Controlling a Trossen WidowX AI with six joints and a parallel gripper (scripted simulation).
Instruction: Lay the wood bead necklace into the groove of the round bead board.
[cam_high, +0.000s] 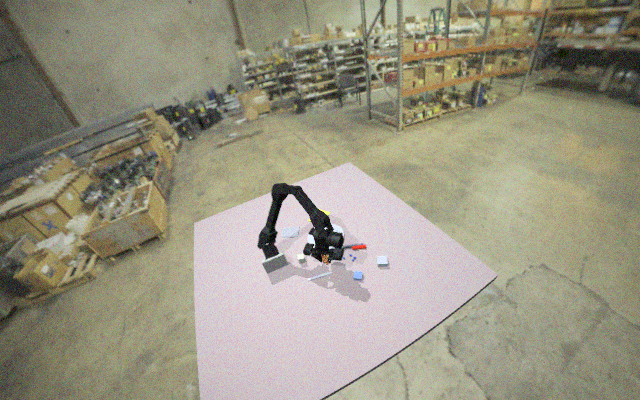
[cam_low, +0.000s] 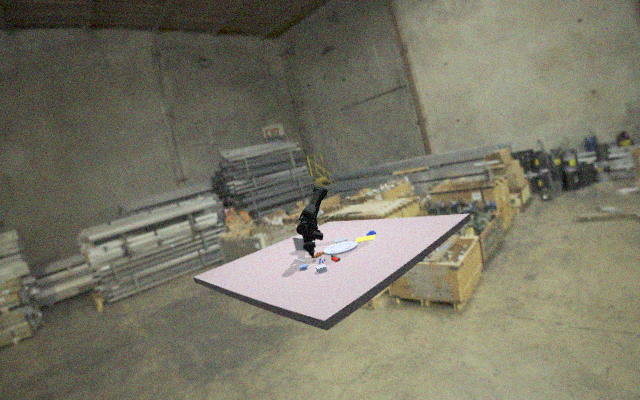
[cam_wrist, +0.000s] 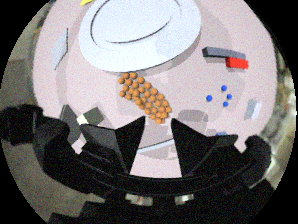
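Note:
The wood bead necklace (cam_high: 325, 259) (cam_low: 318, 255) (cam_wrist: 145, 96) lies bunched on the table as a long patch of orange-brown beads, slanting from the near edge of the board toward the fingers. The round bead board (cam_low: 341, 247) (cam_wrist: 175, 48) is pale and flat, with a dark curved groove line. It is partly hidden by the arm in the top view. My gripper (cam_high: 325, 256) (cam_low: 313, 256) (cam_wrist: 158, 119) is open, its fingers partly closed toward each other. The fingertips stand around the necklace's near end in the wrist view; no firm contact shows.
A red block (cam_high: 359, 247) (cam_low: 335, 258) (cam_wrist: 220, 52) touches a grey bar. Several small blue beads (cam_wrist: 224, 88) lie right of the necklace. A white block (cam_high: 382, 260) (cam_low: 321, 269), a blue block (cam_high: 358, 275), a thin pale rod (cam_high: 320, 275) and a yellow piece (cam_low: 366, 239) lie around.

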